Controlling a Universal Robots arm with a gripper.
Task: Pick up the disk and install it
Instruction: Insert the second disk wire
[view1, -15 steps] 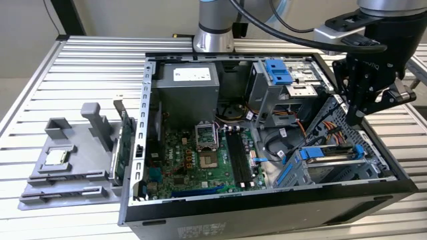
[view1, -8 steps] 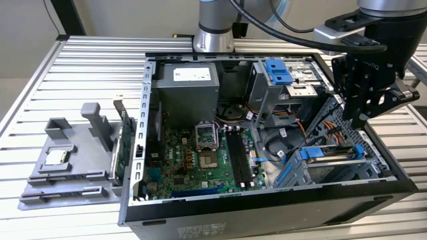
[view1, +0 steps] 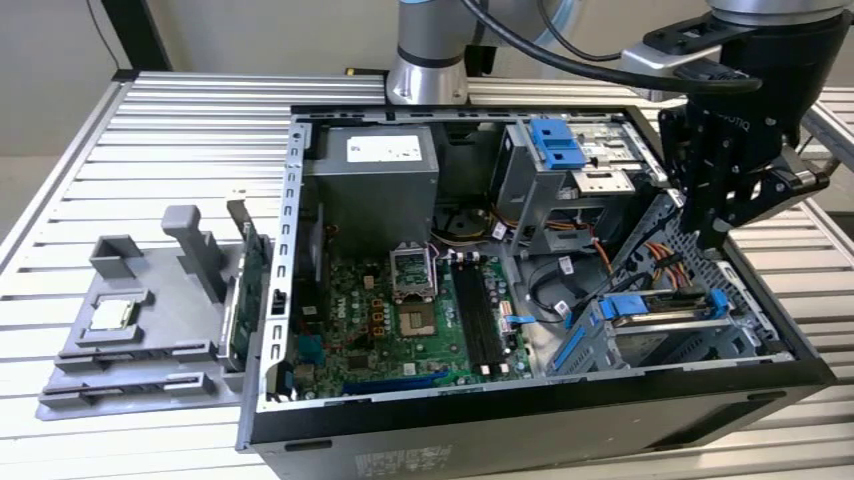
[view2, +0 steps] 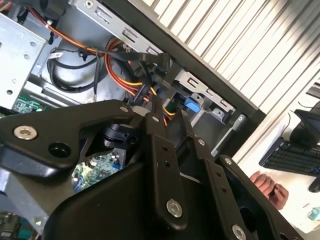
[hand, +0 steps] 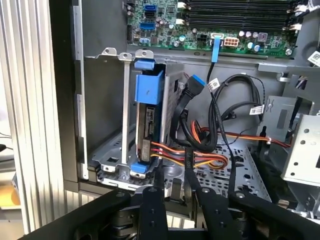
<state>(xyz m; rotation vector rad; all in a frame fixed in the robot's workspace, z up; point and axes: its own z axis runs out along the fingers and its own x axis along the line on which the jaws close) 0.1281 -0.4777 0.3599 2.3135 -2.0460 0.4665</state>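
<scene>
Blue plastic rails are seen framing the disk (view1: 657, 303), which is seated in the drive cage (view1: 674, 347) at the near corner of the open computer case (view1: 534, 430), on the exterior view's right. In the first wrist view the disk (hand: 148, 102) is shown standing on edge between the cage's metal walls, with orange, yellow and red wires (hand: 175, 150) run to its near end. The black gripper (view1: 714, 238) is held just above the cage, apart from the disk. Its fingers (hand: 151, 200) are set slightly apart with a narrow gap between them, and nothing is pinched. The case is laid on its side on a slatted metal table (view1: 174, 130). A grey fixture (view1: 147, 340) carrying a small square chip (view1: 114, 315) is placed beside the case on the exterior view's left. In the second wrist view a person's hand (view2: 267, 184) is seen beyond the case, near a keyboard (view2: 290, 155).
</scene>
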